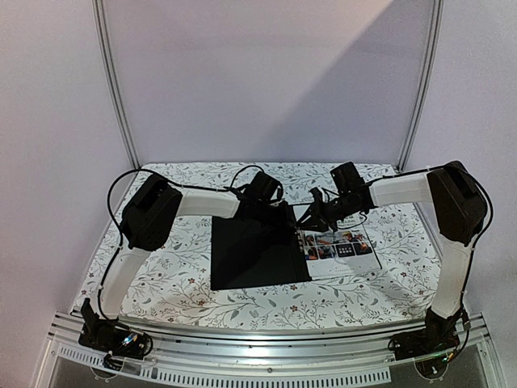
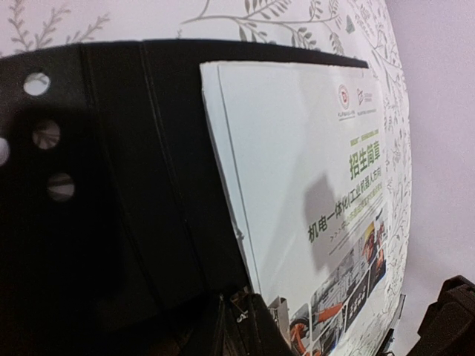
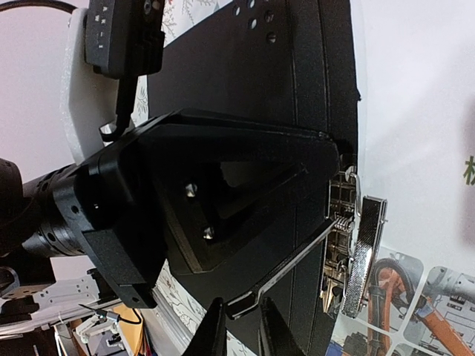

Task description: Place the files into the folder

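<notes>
The folder (image 1: 250, 259) lies open on the table with its black inside up. The files (image 1: 343, 246) rest on its right half, a colourful brochure sheet (image 2: 297, 163) on top. My left gripper (image 2: 249, 326) is slightly open at the folder's far edge beside the spine, its fingers a little apart over the black board (image 2: 133, 185). Along the spine a metal clip (image 3: 367, 252) sits on the sheets. Its long lever (image 3: 297, 263) stands raised, and my right gripper (image 3: 239, 330) has closed on the lever's end.
A floral cloth (image 1: 161, 283) covers the table. An aluminium rail (image 1: 266, 343) runs along the near edge between the arm bases. White walls and two metal poles (image 1: 117, 89) stand behind. The left arm's body (image 3: 223, 200) hangs close over the folder.
</notes>
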Tool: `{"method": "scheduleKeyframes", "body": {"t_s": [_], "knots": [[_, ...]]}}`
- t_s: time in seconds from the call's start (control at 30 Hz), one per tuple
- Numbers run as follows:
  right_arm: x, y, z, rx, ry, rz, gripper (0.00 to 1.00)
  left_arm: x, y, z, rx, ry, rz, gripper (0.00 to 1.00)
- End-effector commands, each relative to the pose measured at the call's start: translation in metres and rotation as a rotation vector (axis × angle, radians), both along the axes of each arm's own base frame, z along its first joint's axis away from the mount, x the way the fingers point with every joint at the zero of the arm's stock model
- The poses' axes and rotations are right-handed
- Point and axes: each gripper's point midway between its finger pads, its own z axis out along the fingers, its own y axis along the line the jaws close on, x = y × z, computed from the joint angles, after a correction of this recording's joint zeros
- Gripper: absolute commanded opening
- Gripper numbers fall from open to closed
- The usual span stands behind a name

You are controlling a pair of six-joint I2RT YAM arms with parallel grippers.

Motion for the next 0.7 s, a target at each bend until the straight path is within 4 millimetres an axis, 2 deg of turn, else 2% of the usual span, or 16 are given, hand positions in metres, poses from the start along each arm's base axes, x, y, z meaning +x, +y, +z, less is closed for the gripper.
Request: {"method": "scheduleKeyframes", "body": {"t_s": [0.0,0.67], "knots": [[-0.003,-0.004,-0.012,-0.005,0.02,-0.002,0.14,-0.023,0.002,-0.028,0.059,0.065,-0.038,0.13],[-0.018,-0.006,-0.02,0.011,0.058,0.005,0.12,-0.024,0.005,-0.034,0.067,0.072,-0.032,0.12]]}}
